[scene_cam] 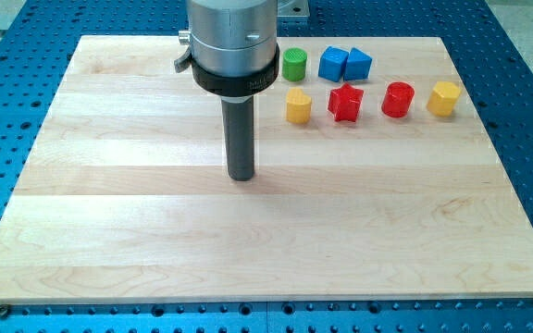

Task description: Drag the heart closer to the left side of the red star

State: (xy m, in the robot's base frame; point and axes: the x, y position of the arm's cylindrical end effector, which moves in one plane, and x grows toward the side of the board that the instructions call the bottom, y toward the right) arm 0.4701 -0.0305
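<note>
While my tip point(241, 176) rests on the pale wooden tabletop point(155, 240), it stands near the board's middle, well apart from every block and to the view's left and below them. This end effector is a plain straight rod of dark matte material hanging from a wide silvery metal cylinder with a black collar; it has no jaws to open or close, and it holds nothing.

Made of glued planks with faint lengthwise grain, the tabletop lies on a blue perforated metal base point(526, 139). All the blocks sit near its top edge, toward the top right corner, and look like smooth, glossy plastic.

A yellow heart point(298, 105), lobed on top, lies just to the view's left of the red star point(345, 102), near it but not touching. That star has blunt, chunky points. Further right along the same row come a red cylinder point(397, 99) and then a yellow block point(443, 97) with faceted sides, seemingly hexagonal.

Closer to the top edge, a green cylinder point(293, 64) stands above the yellow heart. Beside it, a blue cube-like block point(332, 63) touches a second blue block point(358, 64), whose top is angular; its exact shape I cannot tell.
</note>
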